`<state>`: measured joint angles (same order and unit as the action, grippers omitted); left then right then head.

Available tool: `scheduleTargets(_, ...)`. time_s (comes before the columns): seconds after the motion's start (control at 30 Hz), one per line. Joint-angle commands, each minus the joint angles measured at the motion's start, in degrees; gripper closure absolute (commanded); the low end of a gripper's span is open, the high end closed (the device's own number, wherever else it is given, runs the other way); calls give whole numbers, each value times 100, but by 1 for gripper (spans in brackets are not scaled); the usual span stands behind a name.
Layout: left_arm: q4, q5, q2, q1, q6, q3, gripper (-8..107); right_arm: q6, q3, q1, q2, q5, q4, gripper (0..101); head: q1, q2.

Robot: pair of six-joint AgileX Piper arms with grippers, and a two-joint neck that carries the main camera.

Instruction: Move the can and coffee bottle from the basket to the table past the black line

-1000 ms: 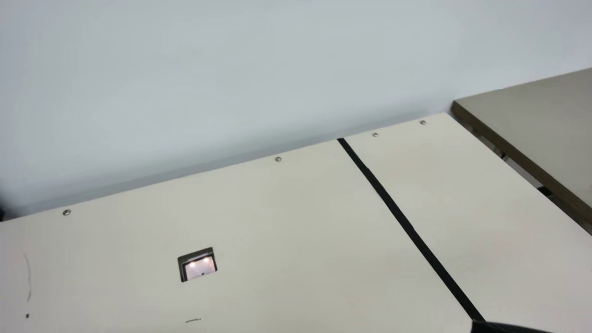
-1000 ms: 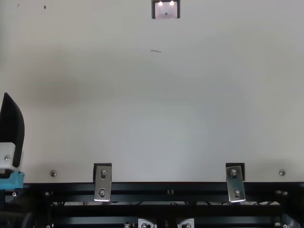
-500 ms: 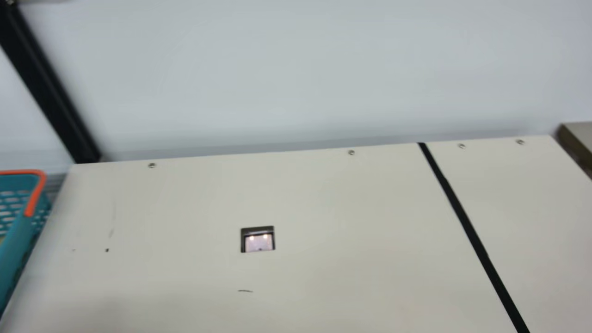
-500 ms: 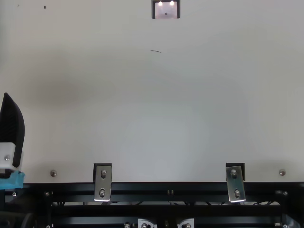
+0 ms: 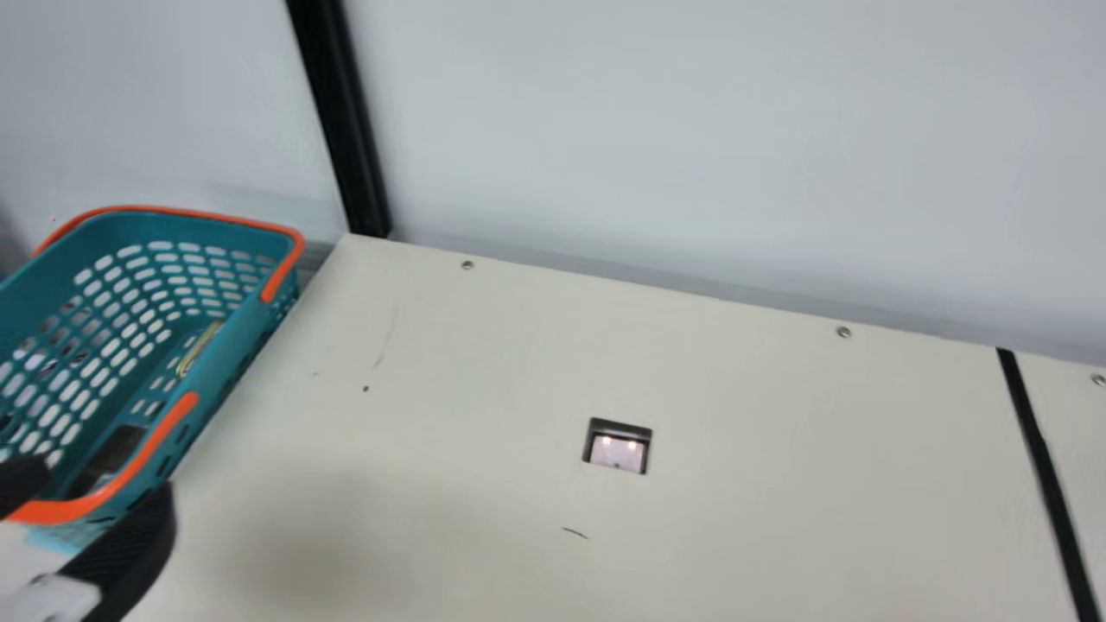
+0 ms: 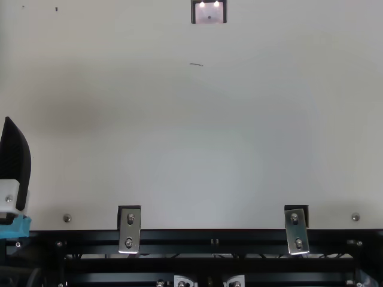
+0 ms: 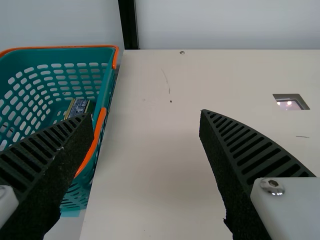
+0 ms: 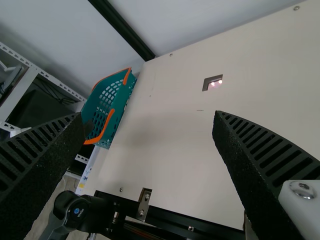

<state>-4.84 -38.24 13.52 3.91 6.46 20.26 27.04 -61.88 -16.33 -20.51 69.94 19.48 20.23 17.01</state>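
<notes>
Main view: my camera has swung left, bringing in one perforated teal plastic basket (image 5: 233,354) with orange handles, so I can judge a reach. Inside lie one dark item (image 5: 117,449) and one yellow-edged item (image 5: 198,347), presumably my targets; which is which, I can't tell. One straight black line (image 5: 1047,466) shows.

Top view: one black ribbed finger (image 6: 15,158), unmoved.

Left wrist view: left gripper (image 7: 146,116) spread wide, holding nothing.

Right wrist view: right gripper (image 8: 149,115), likewise.
</notes>
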Motion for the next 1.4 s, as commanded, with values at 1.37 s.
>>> scheduleTargets(1.37, 0, 0, 0, 0, 0, 0, 9, 0, 0, 0, 0, 0, 0, 0, 461, 2140)
